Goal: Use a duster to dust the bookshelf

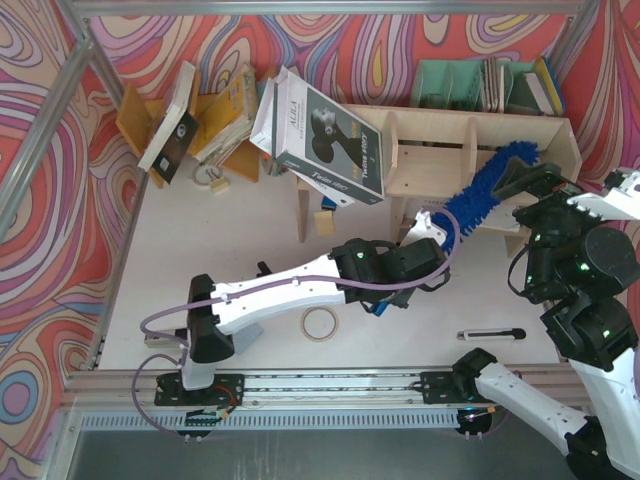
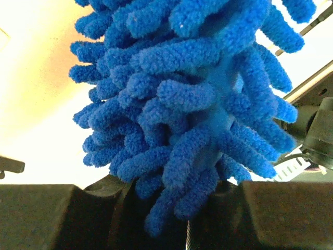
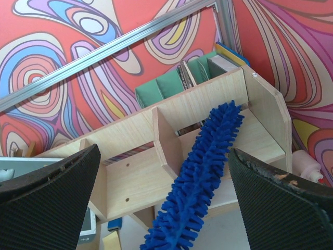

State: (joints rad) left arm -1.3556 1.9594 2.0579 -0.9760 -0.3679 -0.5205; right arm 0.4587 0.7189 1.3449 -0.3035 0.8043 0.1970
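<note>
The pale plywood bookshelf (image 1: 430, 165) stands at the back right. The fluffy blue duster (image 1: 485, 185) slants up to the right, its tip in the shelf's right compartment. My left gripper (image 1: 428, 238) is shut on the duster's lower end in front of the shelf. In the left wrist view the duster (image 2: 197, 94) fills the frame above the closed left gripper (image 2: 182, 192). My right gripper (image 1: 530, 185) is open and empty, just right of the duster's tip. In the right wrist view the right gripper (image 3: 164, 182) is spread wide, with the duster (image 3: 203, 177) and bookshelf (image 3: 130, 177) beyond it.
A large boxed book (image 1: 325, 140) leans on the shelf's left end. An orange book rack (image 1: 215, 115) stands at the back left, and a teal file organiser (image 1: 470, 85) stands behind the shelf. A tape roll (image 1: 319, 324) and a pen (image 1: 490, 334) lie near the front.
</note>
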